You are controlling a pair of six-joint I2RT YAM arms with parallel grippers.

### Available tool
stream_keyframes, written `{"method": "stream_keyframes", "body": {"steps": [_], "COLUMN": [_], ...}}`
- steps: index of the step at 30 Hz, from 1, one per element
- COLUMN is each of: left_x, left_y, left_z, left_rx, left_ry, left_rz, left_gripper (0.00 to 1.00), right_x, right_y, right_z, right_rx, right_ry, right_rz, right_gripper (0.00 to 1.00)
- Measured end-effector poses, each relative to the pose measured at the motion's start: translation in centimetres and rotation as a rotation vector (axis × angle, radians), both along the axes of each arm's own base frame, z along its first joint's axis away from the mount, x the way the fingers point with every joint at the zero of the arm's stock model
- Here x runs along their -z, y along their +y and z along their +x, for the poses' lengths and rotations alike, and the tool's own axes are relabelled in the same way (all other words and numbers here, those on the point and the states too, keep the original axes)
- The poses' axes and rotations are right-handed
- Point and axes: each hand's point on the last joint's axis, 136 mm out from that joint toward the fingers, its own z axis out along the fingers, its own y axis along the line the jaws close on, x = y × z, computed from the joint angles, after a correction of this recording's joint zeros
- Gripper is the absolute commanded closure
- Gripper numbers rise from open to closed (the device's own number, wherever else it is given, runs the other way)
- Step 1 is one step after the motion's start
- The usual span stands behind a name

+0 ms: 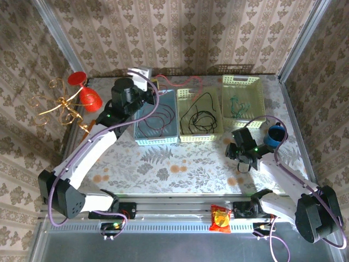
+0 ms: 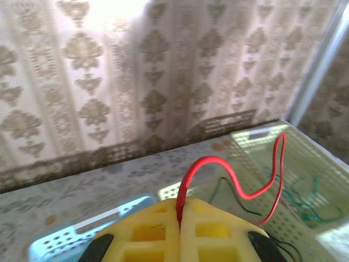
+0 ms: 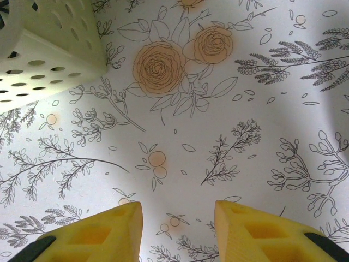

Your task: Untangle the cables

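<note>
left wrist view: your left gripper (image 2: pixel 180 218) is clenched on a red cable (image 2: pixel 244 194), held high by the blue basket (image 1: pixel 155 142), probably to pull it free; your right gripper (image 3: pixel 177 215) hangs released over the table (image 3: pixel 229 98).

near table (image 1: pixel 163 166): open | far: three baskets (image 1: pixel 200 138) | right: mug (image 1: pixel 276 135)

Red cable (image 2: pixel 210 159), black cable (image 1: pixel 203 115), green cable (image 1: pixel 236 106); yellow fingers (image 3: pixel 98 234); white tabletop (image 3: pixel 245 109) printed with orange roses and grey foliage.
</note>
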Motion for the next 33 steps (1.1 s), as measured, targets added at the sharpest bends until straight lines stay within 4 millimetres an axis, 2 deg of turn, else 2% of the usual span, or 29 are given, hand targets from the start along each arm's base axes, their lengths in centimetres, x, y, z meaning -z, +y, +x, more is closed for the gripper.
{"method": "stream_keyframes", "body": {"steps": [4, 10, 14, 20, 28, 33], "left_x": [2.0, 6.7, 10.2, 13.2, 21.2, 21.6], "left_y": [2.9, 4.7, 5.3, 5.3, 7.7, 9.3], "left_z": [1.5, 1.9, 1.5, 0.8, -0.5, -0.3], "left_rx": [-0.101, -0.162, -0.184, -0.197, -0.337, -0.452], "left_ry": [0.047, 0.149, 0.225, 0.283, 0.447, 0.452], "left_rz": [-0.005, -0.017, -0.004, 0.015, 0.047, 0.014], "left_gripper": [1.00, 1.00, 1.00, 1.00, 1.00, 1.00], "right_x": [0.0, -0.1, 0.2, 0.3, 0.3, 0.3], "right_y": [0.1, 0.5, 0.6, 0.6, 0.7, 0.8], "right_z": [0.0, 0.2, 0.2, 0.2, 0.2, 0.1], "right_rx": [-0.010, -0.026, -0.028, -0.029, -0.037, -0.042], "right_ry": [0.001, -0.006, 0.003, 0.007, 0.007, 0.009], "right_rz": [0.000, 0.015, 0.017, 0.017, 0.018, 0.025], "right_gripper": [0.59, 0.59, 0.59, 0.59, 0.59, 0.59]}}
